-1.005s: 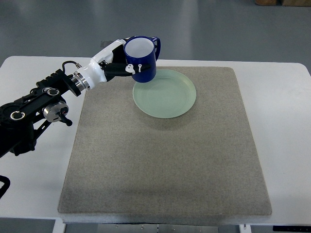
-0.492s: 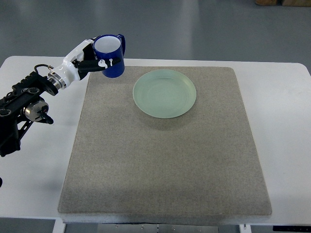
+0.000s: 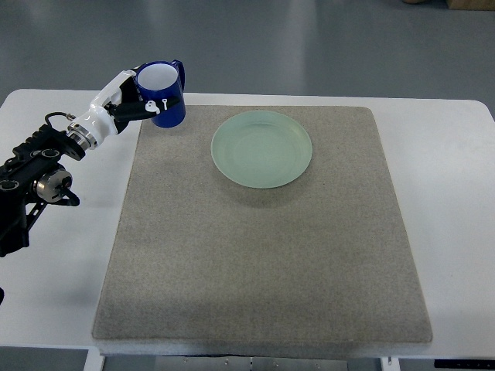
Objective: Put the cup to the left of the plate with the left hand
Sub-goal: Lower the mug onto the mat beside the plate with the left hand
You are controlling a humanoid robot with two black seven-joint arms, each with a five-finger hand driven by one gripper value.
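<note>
A dark blue cup with a white inside is held upright in the air over the far left corner of the grey mat. My left hand is shut on its side, white fingers wrapped around it, handle pointing away to the right. The pale green plate lies on the mat to the right of the cup, well apart from it. My left arm comes in from the left edge. No right arm shows.
The mat lies on a white table, whose bare strips run along the left and right sides. Grey floor lies beyond the far edge.
My left hand has carried the cup leftward, from above the plate's left rim to above the mat's far left corner. The arm has drawn back toward the left edge. The plate stayed put.
</note>
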